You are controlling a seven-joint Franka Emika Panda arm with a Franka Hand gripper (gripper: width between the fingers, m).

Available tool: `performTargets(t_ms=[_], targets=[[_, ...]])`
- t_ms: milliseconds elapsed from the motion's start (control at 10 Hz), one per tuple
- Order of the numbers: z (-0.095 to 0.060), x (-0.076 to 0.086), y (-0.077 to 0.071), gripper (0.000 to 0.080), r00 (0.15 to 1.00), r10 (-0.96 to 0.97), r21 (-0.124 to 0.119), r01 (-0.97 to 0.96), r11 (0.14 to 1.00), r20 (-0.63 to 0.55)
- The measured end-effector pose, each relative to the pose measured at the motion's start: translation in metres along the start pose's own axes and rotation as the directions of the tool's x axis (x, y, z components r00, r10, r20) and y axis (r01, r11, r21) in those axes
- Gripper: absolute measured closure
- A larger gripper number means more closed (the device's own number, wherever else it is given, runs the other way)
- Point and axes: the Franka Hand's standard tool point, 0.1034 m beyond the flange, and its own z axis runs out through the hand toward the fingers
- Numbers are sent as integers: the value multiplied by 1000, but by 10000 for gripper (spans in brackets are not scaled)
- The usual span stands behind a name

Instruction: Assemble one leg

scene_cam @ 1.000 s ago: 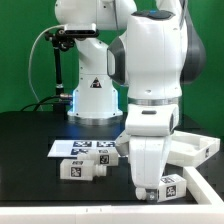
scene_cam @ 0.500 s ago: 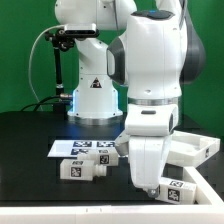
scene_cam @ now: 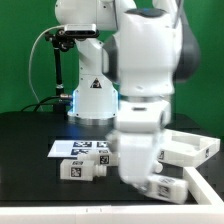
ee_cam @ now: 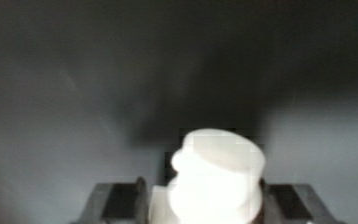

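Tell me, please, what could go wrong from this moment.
1. A white leg sits between the fingers of the gripper, but a firm clamp is not visible; it may slip or tilt.
2. The arm is motion-blurred in the exterior view, so probably moving fast, low over the table; it might knock the loose leg nearby.

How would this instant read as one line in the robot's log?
arm: blurred in exterior view | gripper: leg between fingers, grip unconfirmed | another leg: on table
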Motion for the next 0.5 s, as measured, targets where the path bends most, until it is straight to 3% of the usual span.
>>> performTargets(t_ms=[200, 300, 400, 500], targets=[[-40, -47, 3, 512, 996, 88, -44, -88, 995, 9], [-56, -50, 0, 512, 977, 215, -59, -215, 975, 0], [-56, -37, -5, 512, 977, 213, -56, -213, 976, -4], [-54, -38, -5, 512, 980, 201, -53, -201, 978, -1]])
